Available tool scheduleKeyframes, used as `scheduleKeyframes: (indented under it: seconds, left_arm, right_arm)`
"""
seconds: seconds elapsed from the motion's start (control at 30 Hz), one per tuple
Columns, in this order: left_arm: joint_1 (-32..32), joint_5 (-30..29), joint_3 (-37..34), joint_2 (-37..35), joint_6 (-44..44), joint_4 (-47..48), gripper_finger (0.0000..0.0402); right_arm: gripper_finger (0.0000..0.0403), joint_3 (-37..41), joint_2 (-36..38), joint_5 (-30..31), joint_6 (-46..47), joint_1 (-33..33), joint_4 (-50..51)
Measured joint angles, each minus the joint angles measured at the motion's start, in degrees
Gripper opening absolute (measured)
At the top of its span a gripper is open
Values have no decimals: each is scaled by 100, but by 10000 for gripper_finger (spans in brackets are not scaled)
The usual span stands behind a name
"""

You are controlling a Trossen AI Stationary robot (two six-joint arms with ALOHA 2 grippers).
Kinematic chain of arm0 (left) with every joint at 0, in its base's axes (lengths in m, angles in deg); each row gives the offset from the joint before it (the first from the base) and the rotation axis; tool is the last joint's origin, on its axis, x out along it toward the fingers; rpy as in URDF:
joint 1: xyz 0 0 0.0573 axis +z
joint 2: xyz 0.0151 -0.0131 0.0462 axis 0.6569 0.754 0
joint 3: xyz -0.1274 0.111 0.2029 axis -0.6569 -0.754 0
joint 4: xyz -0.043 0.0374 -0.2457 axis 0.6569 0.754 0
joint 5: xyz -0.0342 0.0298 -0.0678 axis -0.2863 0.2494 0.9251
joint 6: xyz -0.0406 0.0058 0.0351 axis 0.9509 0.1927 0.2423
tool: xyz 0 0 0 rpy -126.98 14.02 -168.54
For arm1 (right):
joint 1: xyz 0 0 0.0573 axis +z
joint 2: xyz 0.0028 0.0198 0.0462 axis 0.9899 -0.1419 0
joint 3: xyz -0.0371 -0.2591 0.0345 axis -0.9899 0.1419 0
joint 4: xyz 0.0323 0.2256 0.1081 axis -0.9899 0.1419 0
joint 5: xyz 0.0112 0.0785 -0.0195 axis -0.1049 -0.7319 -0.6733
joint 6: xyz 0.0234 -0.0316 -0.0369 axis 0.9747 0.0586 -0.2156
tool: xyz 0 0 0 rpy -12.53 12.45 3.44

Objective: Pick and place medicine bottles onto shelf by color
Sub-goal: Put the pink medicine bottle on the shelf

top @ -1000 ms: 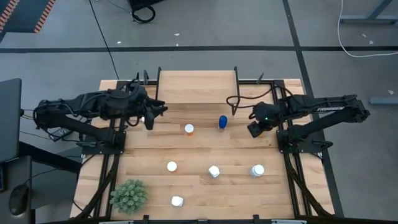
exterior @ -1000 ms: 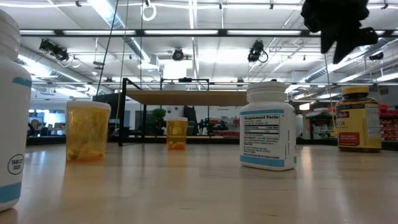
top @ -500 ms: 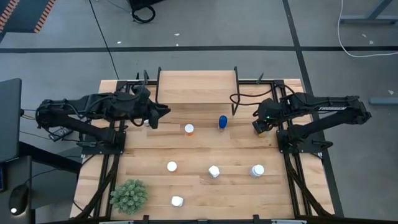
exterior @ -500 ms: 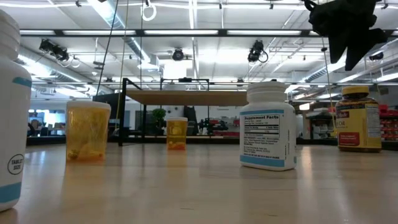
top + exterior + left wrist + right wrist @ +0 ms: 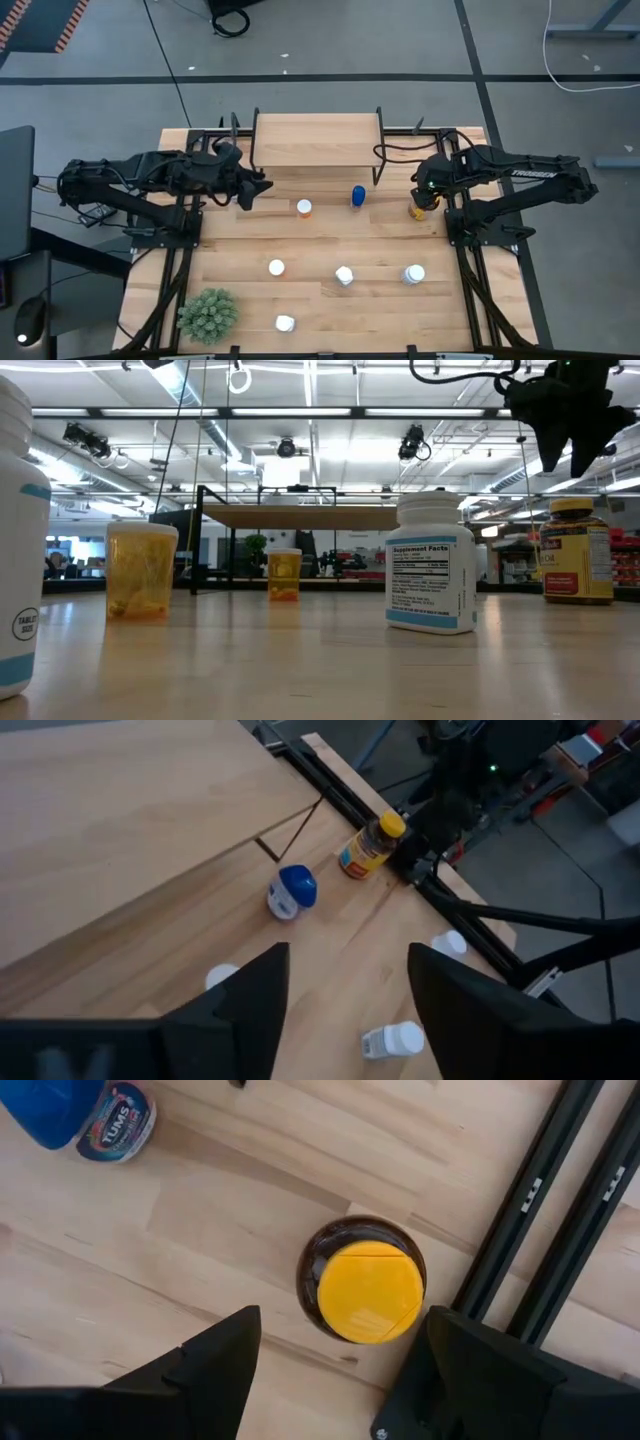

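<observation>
A dark amber bottle with a yellow cap [image 5: 370, 1292] stands upright on the table near its right rail, also in the high view [image 5: 418, 211] and the low view [image 5: 577, 550]. My right gripper [image 5: 340, 1365] hangs open above it and touches nothing; it also shows in the high view [image 5: 427, 192] and the low view [image 5: 563, 415]. My left gripper [image 5: 345, 1010] is open and empty by the shelf's left legs, also in the high view [image 5: 264, 187]. The light-wood shelf [image 5: 316, 140] stands at the far edge with its top bare. A blue bottle [image 5: 358, 196] and an orange bottle with a white cap [image 5: 304, 208] stand in front of it.
White bottles stand nearer the front [image 5: 277, 267], [image 5: 344, 275], [image 5: 413, 273], and another [image 5: 285, 323] sits beside a green spiky plant [image 5: 208, 314]. Black frame rails [image 5: 560, 1200] run close beside the amber bottle. Bare wood lies between the bottle rows.
My right gripper has drawn back toward the table's far right. It now uncovers the amber bottle, which it hid in the high view a second ago. The bottle has stayed upright in place.
</observation>
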Motion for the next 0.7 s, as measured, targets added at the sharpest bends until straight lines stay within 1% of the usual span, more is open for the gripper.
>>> scheduleKeyframes:
  seconds: [0.23, 0.4, 0.57, 0.7]
  left_arm:
    - [0, 1, -1, 0, -69, -106, 238]
    - [0, 75, 2, 46, -168, 37, 238]
    - [0, 78, 4, 42, -174, 352, 238]
    - [0, 80, 4, 42, -441, 402, 240]
  right_arm:
    - [296, -2, 0, 0, 20, -2, 8]
    - [296, 0, -2, -4, 246, -2, 31]
    - [296, -2, -2, -233, 348, -2, 33]
    - [296, 0, -2, -264, 387, 0, 33]
